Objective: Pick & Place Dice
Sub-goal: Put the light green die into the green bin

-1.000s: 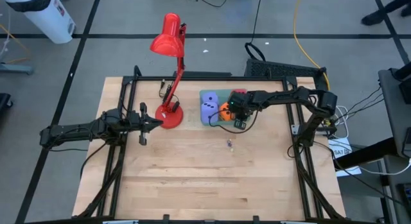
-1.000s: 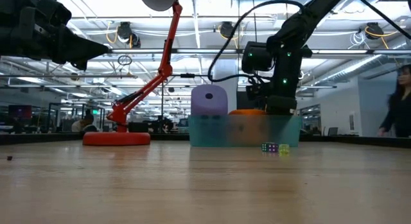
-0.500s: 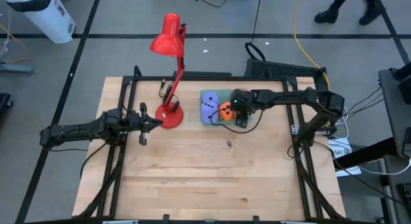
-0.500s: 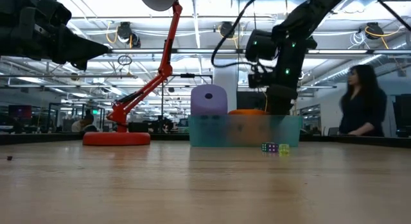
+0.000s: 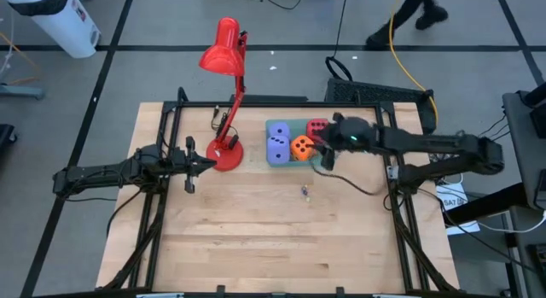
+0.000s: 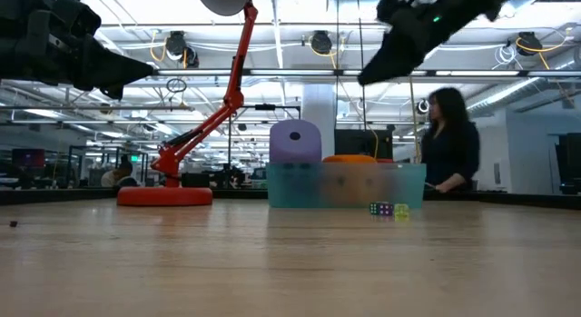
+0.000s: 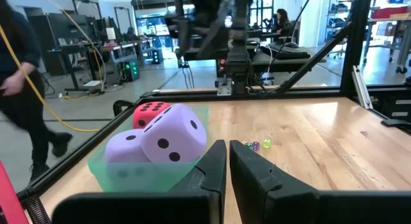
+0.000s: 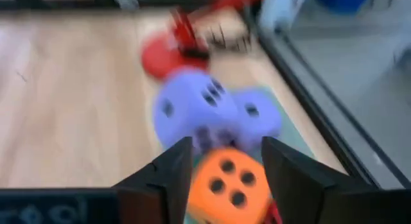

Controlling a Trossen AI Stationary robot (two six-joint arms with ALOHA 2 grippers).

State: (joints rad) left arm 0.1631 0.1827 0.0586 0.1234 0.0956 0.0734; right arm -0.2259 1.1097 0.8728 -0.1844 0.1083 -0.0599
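A pale green tray [image 5: 275, 160] holds the dice: two lavender-blue ones [image 8: 192, 105] [image 8: 257, 118], an orange one [image 5: 301, 147] and a red one [image 5: 316, 127]. One lavender die [image 6: 295, 141] stands higher than the tray's rim. My right gripper [image 5: 327, 154] hangs open, high above the tray's right side and slanting down, with nothing between its fingers; in its wrist view the orange die [image 8: 228, 179] shows below them. My left gripper [image 5: 191, 167] waits shut at the table's left, pointing level toward the tray.
A red desk lamp stands with its base [image 5: 226, 153] left of the tray and its head [image 5: 223, 49] beyond the far edge. Some tiny coloured dice [image 5: 304, 192] lie on the wood nearer than the tray. A person [image 6: 447, 140] walks behind the table.
My right gripper has risen from down in the tray at the orange die to well above it, drawing back toward the table's right edge and tipping from steeply down to a shallow slant. The orange die lies uncovered in the tray. A person has crossed the room behind.
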